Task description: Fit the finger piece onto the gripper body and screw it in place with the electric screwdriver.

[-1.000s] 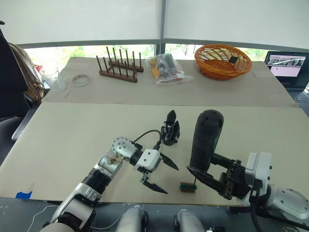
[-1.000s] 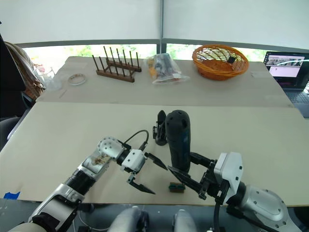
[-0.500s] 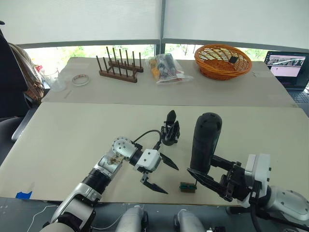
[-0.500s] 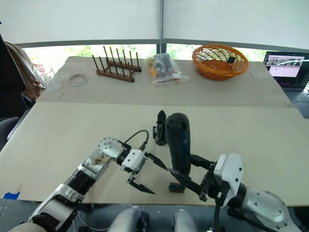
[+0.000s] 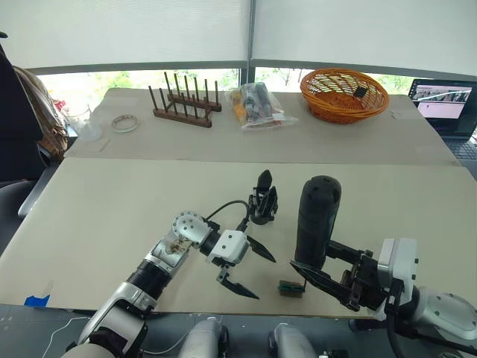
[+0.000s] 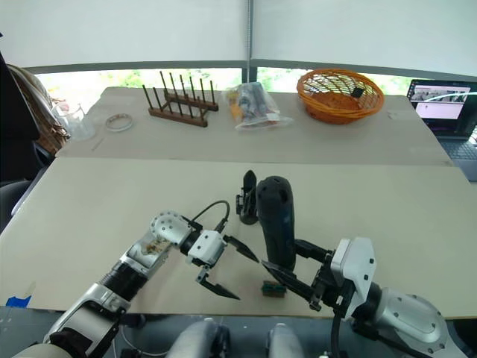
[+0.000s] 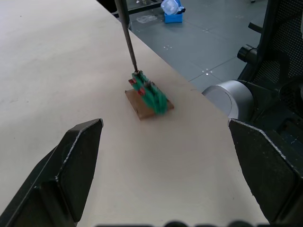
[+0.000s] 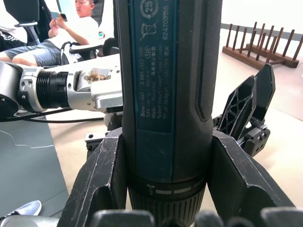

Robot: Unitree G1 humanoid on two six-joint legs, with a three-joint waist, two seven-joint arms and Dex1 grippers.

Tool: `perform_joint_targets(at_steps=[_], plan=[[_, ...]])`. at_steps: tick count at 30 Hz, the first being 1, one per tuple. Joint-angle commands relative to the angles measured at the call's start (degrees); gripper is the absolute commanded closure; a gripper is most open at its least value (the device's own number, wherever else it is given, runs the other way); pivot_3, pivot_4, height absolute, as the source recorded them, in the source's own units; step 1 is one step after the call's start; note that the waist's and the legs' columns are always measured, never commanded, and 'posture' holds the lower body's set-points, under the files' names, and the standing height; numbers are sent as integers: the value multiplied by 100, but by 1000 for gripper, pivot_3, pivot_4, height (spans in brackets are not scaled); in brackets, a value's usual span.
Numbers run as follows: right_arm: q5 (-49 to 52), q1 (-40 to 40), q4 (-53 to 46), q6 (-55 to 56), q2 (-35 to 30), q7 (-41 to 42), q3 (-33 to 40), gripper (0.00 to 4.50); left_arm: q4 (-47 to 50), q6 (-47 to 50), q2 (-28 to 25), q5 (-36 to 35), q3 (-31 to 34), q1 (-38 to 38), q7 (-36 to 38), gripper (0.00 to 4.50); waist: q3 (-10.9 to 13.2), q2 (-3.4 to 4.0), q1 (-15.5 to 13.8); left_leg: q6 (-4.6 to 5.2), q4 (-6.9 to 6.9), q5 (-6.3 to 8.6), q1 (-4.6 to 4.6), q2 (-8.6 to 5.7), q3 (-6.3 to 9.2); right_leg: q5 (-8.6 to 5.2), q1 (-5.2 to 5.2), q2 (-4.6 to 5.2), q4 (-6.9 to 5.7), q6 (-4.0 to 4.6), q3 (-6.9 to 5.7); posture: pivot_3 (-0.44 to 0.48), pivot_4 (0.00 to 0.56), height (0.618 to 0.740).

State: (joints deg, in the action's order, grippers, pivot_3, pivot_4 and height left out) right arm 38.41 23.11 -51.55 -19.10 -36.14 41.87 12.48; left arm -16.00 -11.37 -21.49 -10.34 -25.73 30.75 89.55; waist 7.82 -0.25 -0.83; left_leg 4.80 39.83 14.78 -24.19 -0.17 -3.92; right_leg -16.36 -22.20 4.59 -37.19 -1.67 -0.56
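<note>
Beige matte worktop (image 5: 112,209), window blinds behind.

Head views: gripper body (image 5: 262,205) sits mid-worktop, squat black plastic with linkages, pointed fingers standing up from it. It looks like the finger piece may already be on, but I can't tell; no loose piece seen on the worktop. Right pincer (image 5: 317,274) is clamped around the electric screwdriver (image 5: 317,220), a thick matte black cylinder with a rounded top, held upright, bit down on a small green-and-black block (image 5: 289,288) near the front edge, well apart from the gripper body. Left pincer (image 5: 250,270) is spread wide, holding nothing, low over the worktop between the block and the gripper body. Judgement: screwing not yet done; probably picking up a screw or seating the bit.

Left wrist view: thin metal bit (image 7: 127,33) touches the top of the green block, which sits on a brown card base. Both black fingers (image 7: 71,161) stand far apart.

Right wrist view: screwdriver barrel with a printed label, gripped on both sides by textured black fingers (image 8: 102,179). Gripper body behind, glossy black, two tapered fingers side by side.
</note>
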Motion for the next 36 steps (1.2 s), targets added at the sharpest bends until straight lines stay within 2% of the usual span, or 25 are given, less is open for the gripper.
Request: perform_joint_targets(at_steps=[1, 23, 36], plan=[[76, -70, -184, 243, 9, 29, 155, 2574, 56, -97, 34, -47, 27, 95, 19, 0, 0, 0, -1, 0, 0, 0, 0, 0, 0, 0, 0, 0, 0, 0, 0, 0, 150, 740], [-43, -95, -101, 265, 103, 31, 20, 2574, 84, -45, 11, -69, 51, 130, 27, 0, 0, 0, -4, 0, 0, 0, 0, 0, 0, 0, 0, 0, 0, 0, -1, 0, 150, 740], [108, -332, -284, 77, 54, -234, 109, 2574, 9, -94, -105, -72, 92, 185, 84, 0, 0, 0, -2, 0, 0, 0, 0, 0, 0, 0, 0, 0, 0, 0, -1, 0, 150, 740]])
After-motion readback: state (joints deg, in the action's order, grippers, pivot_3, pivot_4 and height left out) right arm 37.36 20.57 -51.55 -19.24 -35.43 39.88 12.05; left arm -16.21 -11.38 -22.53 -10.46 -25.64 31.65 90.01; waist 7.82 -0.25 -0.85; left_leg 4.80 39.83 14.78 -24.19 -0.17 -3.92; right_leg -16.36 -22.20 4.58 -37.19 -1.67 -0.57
